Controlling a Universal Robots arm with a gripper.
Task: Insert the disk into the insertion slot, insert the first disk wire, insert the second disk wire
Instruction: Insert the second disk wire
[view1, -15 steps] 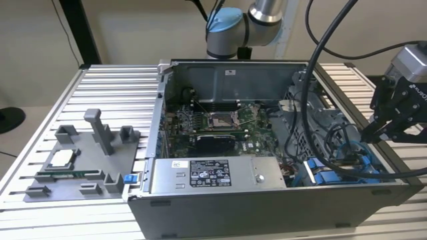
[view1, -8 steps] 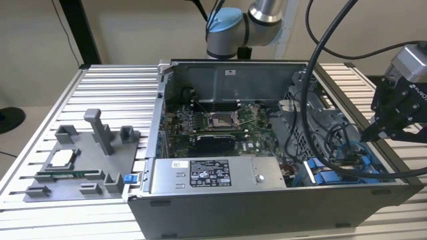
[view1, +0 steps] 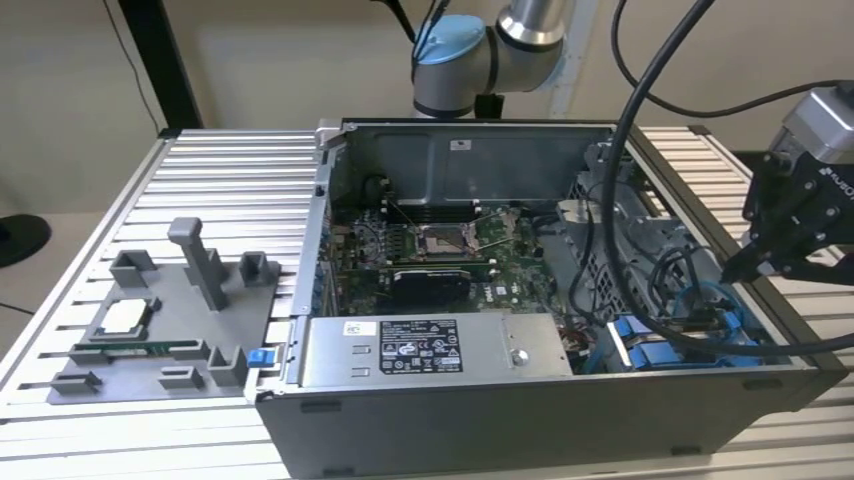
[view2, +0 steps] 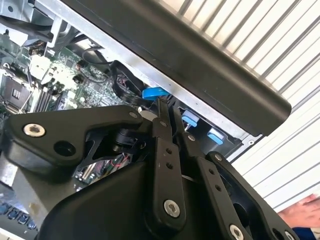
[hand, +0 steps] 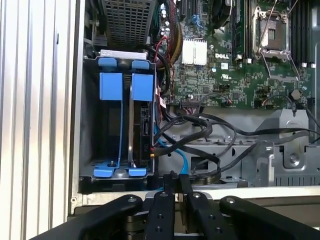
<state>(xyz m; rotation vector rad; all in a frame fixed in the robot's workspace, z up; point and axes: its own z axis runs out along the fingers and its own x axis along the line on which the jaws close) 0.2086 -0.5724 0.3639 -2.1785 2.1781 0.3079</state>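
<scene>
- One of the three steps looks done to you here: the disk (hand: 141, 117), in its blue carrier, stands on edge inside the insertion slot (hand: 90, 125), with its blue tabs level with those of the carrier beside it in the first wrist view.
- Both wire steps are the open question. A blue cable (hand: 181, 159) curves from the disk's exposed edge out across the case floor, and a bundle of black cables (hand: 210, 125) loops just beside it. You cannot tell from these views whether either plug is seated in the disk.
- I judge the work about a third along, with the wiring unconfirmed.
- Your gripper (hand: 178, 181) hangs over the case rim just beside the slot, its fingers drawn together with nothing visible between them. It touches neither the disk nor a cable.
- In the exterior view the gripper (view1: 747, 268) sits over the computer case (view1: 534, 420) at the exterior view's right, above the blue rails.
- Further out, the motherboard (hand: 225, 65) lies exposed beyond the cables, and the grey power-supply box (view1: 414, 350) sits along the near wall, right next to the slot.
</scene>
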